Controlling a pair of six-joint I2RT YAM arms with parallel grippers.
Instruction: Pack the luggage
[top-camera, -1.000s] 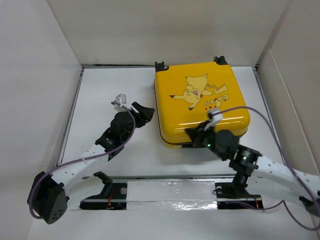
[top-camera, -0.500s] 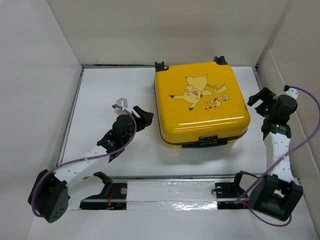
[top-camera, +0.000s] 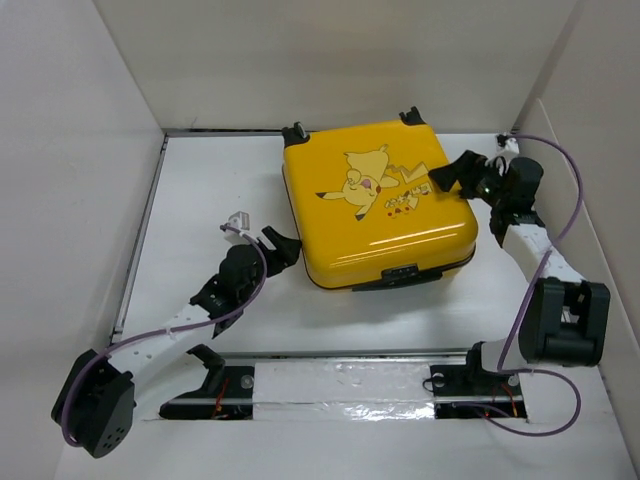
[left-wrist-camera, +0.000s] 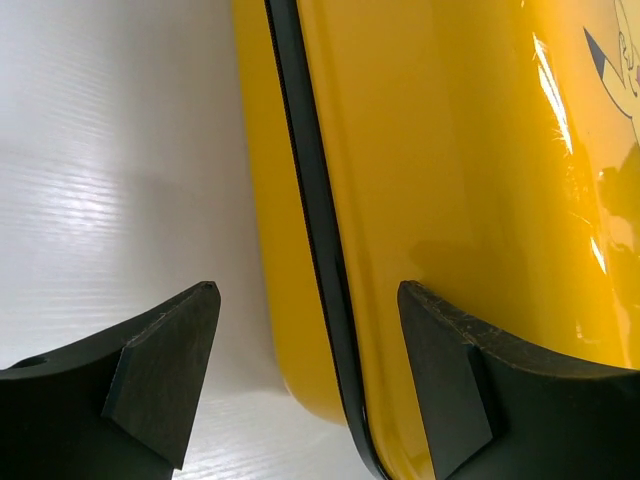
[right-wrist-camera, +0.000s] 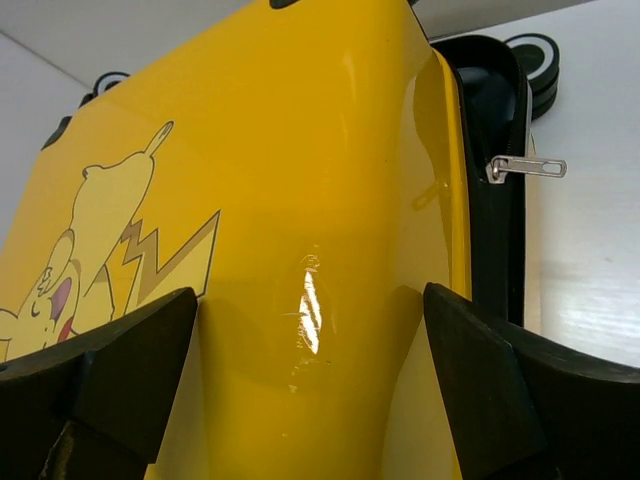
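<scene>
Now spread apart at the left claw (left-wrist-camera: 305, 375), wider than a second ago, with nothing held. Between its two dark fingers (left-wrist-camera: 160, 370), the near left corner of the luggage (top-camera: 375, 205) and its black seam (left-wrist-camera: 310, 230); one finger over the table (left-wrist-camera: 100, 150), the other over yellow shell. Cannot tell about touching there.

Wide open too at the right claw (top-camera: 452, 172), gripping nothing. Shut tight a second ago, down at the front edge of the case by the black latch (top-camera: 400, 272); then out to the right, just beside it; now at the middle of the right side, with a finger on either side of the yellow shell. Beyond the fingers in the right wrist view, a silver zipper pull (right-wrist-camera: 527, 168) on the black trim and a black-and-white wheel (right-wrist-camera: 535, 55).

Shut and lying flat, the luggage, yellow lid with the Pikachu drawing (top-camera: 360, 180) facing up. Slid to the left since half a second ago and turned a little, so closer to the left claw. Wheels at the far side, latch at the near side.

Under it all, the flat white table, a bit shiny in the left wrist view. On three sides, plain white walls (top-camera: 300, 60). Along the near edge, a strip of shiny tape (top-camera: 340, 385).
</scene>
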